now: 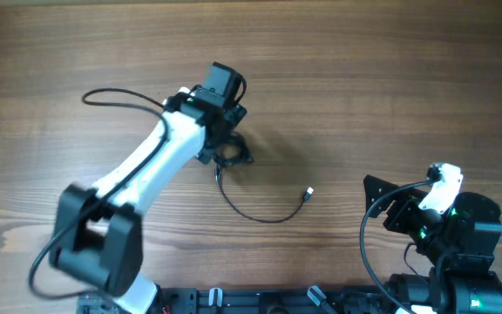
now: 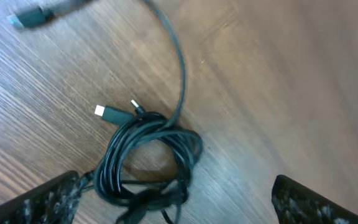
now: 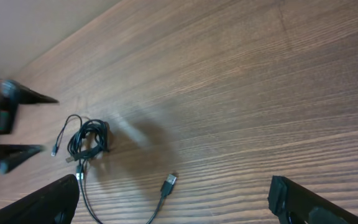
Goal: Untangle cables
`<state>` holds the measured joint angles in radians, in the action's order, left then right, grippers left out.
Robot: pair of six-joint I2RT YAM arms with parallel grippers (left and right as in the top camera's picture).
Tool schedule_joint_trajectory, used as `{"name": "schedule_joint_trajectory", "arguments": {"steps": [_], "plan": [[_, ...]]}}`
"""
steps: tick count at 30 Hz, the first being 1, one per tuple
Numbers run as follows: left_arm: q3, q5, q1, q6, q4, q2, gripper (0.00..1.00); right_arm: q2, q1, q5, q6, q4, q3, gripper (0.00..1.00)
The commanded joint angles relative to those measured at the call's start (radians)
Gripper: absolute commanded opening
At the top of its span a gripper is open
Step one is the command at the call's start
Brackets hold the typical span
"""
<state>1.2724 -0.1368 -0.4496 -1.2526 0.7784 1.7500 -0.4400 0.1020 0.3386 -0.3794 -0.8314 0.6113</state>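
The cables [image 2: 148, 155] are a knotted coil of thin black cords on the wood table. A white-tipped plug [image 2: 102, 112] sticks out of the coil. One loose strand [image 1: 260, 215] curves away to a USB plug [image 1: 308, 194], which also shows in the right wrist view [image 3: 169, 182]. My left gripper [image 1: 231, 153] is open, low over the coil, with its fingers [image 2: 176, 183] on either side of it. The coil also shows in the right wrist view [image 3: 89, 140]. My right gripper [image 1: 380, 205] is open and empty, well to the right of the cables, fingers spread [image 3: 173, 190].
The thick black cable [image 1: 120, 94] of the left arm loops over the table at the upper left. The right arm's base [image 1: 460, 253] sits at the front right. The table's edge [image 3: 55, 46] shows at the far left of the right wrist view.
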Motion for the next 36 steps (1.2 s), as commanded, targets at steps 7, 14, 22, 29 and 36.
{"name": "schedule_joint_trajectory", "arguments": {"steps": [7, 14, 22, 29, 36], "plan": [[0.004, 0.098, 0.031, -0.035, 0.002, 0.217, 0.04, 0.011, 0.002, -0.010, 0.010, 0.000, 0.003, 1.00], [0.007, 0.283, 0.064, -0.031, 0.002, 0.145, 0.04, 0.011, 0.002, -0.010, 0.010, 0.000, 0.003, 1.00], [0.007, 0.270, 0.105, 0.187, 0.002, -0.090, 0.04, 0.011, 0.002, -0.010, 0.010, 0.000, 0.003, 1.00], [0.007, 0.271, 0.093, 0.187, 0.011, -0.095, 0.04, 0.011, 0.002, -0.010, 0.010, 0.000, 0.003, 1.00], [0.007, 0.266, 0.008, -0.166, 0.022, -0.085, 0.98, 0.011, 0.002, -0.010, 0.010, 0.000, 0.003, 1.00]]}}
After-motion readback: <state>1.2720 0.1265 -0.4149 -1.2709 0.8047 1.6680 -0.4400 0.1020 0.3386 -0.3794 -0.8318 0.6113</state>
